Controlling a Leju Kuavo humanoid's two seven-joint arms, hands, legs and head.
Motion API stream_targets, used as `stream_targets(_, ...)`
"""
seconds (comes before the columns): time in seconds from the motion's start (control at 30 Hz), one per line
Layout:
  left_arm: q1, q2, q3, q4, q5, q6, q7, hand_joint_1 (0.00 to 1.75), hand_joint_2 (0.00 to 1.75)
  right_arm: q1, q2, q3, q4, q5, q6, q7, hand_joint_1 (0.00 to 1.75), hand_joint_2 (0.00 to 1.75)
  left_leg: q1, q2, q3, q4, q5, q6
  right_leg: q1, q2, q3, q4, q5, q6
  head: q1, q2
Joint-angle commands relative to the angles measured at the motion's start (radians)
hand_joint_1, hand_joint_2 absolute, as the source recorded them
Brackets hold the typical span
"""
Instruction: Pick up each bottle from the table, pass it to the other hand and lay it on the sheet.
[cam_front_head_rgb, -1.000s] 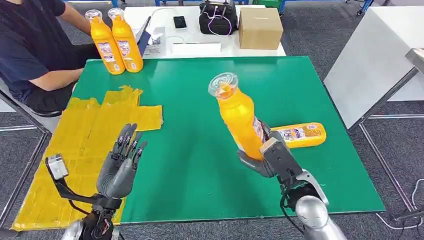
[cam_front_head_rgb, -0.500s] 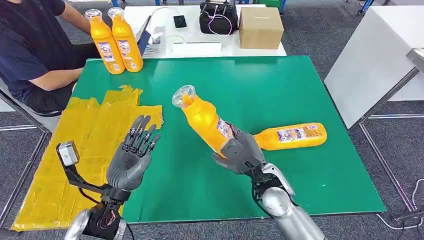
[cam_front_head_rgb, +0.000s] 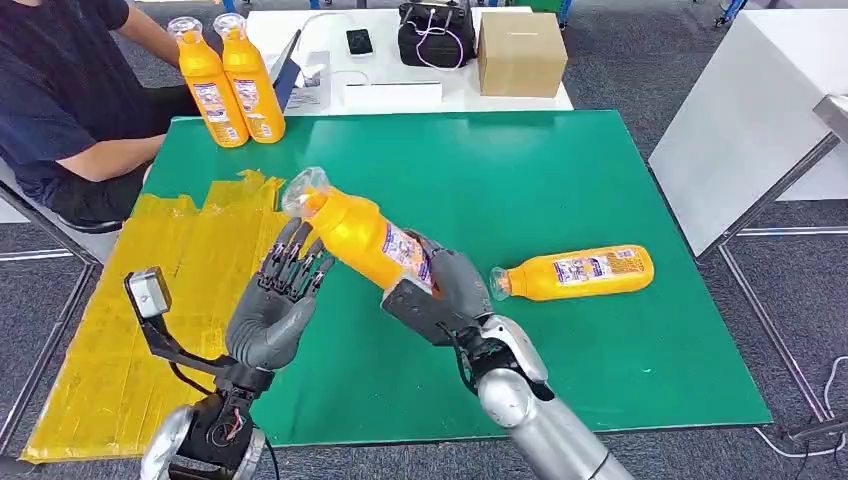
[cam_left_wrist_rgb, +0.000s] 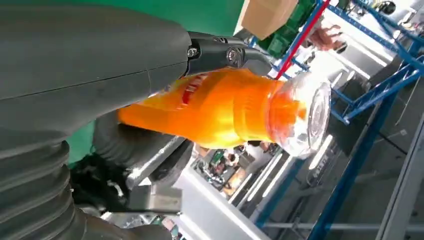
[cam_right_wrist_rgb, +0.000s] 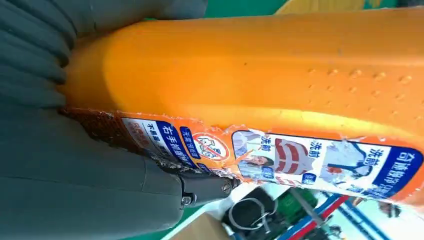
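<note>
Here the right hand (cam_front_head_rgb: 440, 295) grips a tilted bottle (cam_front_head_rgb: 365, 237).
Spread left hand (cam_front_head_rgb: 272, 312) is near it; the right wrist view reads its label (cam_right_wrist_rgb: 280, 160).

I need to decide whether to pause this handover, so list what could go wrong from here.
1. The right robot hand grips the held bottle near its base, tilted, so it may slip during the pass.
2. The left robot hand has its fingers only near the bottle's neck; an early release could drop it.
3. A dropped bottle could roll on the green table toward the lying bottle.
</note>
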Motion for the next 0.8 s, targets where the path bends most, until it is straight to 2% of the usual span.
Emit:
stream_targets(0.03, -0.041, 0.0, -0.028, 0.057, -0.005, 0.019, -0.011, 0.0, 1.75, -0.048, 0.005, 0.126, 0.082, 0.009, -0.011, 0.011, 1.75, 1.75, 0.0, 0.001, 0.003, -0.001, 0.0, 0.0, 0.0, 0.0, 0.003, -0.001, 0.0, 0.0, 0.0, 0.0)
stream_targets(0.3, -0.041, 0.0, -0.028, 0.057, -0.005, 0.019, -0.011, 0.0, 1.75, -0.048, 0.005, 0.126, 0.082, 0.009, -0.011, 0.011, 1.75, 1.75, 0.0, 0.0, 0.002, 0.0, 0.0, 0.0, 0.0, 0.0, 0.002, -0.001, 0.0, 0.0, 0.0, 0.0)
stream_targets(0.43, -0.047, -0.005, -0.017, 0.043, -0.016, 0.047, -0.023, 0.0, 1.75, -0.059, 0.004, 0.204, 0.095, 0.019, 0.002, 0.009, 1.75, 1.75, 0.0, 0.0, 0.002, 0.0, -0.001, 0.0, 0.0, 0.0, 0.002, -0.001, -0.001, 0.0, 0.0, 0.0)
stream_targets(0.53, -0.067, -0.007, -0.037, 0.058, -0.006, 0.065, -0.001, 0.0, 1.75, -0.078, 0.037, 0.243, 0.21, -0.023, -0.011, 0.011, 1.75, 1.75, 0.0, 0.001, 0.003, 0.0, -0.001, -0.001, 0.0, 0.0, 0.003, -0.001, -0.001, 0.0, 0.0, 0.0)
stream_targets(0.63, -0.083, -0.016, -0.056, 0.091, -0.005, 0.068, -0.005, 0.0, 1.75, -0.096, 0.055, 0.265, 0.307, -0.03, -0.021, -0.035, 1.75, 1.75, 0.0, 0.0, 0.005, -0.001, -0.001, -0.001, 0.001, -0.001, 0.005, -0.002, -0.001, 0.0, 0.0, 0.0)
stream_targets(0.8, -0.087, -0.01, -0.075, 0.108, -0.004, 0.067, -0.007, 0.0, 1.75, -0.117, 0.06, 0.272, 0.281, -0.026, -0.043, -0.03, 1.75, 1.75, 0.001, -0.001, 0.003, 0.0, -0.001, 0.0, 0.001, -0.002, 0.004, -0.001, -0.001, 0.0, 0.0, 0.0)
